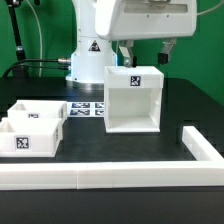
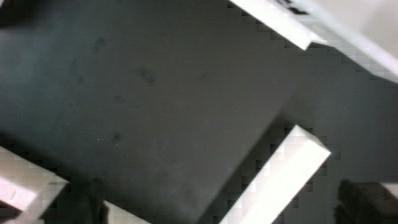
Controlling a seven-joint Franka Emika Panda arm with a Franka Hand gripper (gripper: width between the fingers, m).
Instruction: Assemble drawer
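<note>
Drawer housing (image 1: pixel 131 108) stands mid-table, with the rear tray (image 1: pixel 50 108) and front tray (image 1: pixel 40 142) close together toward the exterior view's left.
Each part bears a black-and-white square tag (image 1: pixel 133 82) — no writing legible. The gripper (image 1: pixel 146 55) hangs above and in front of the housing — jaws apart, holding nothing.
</note>
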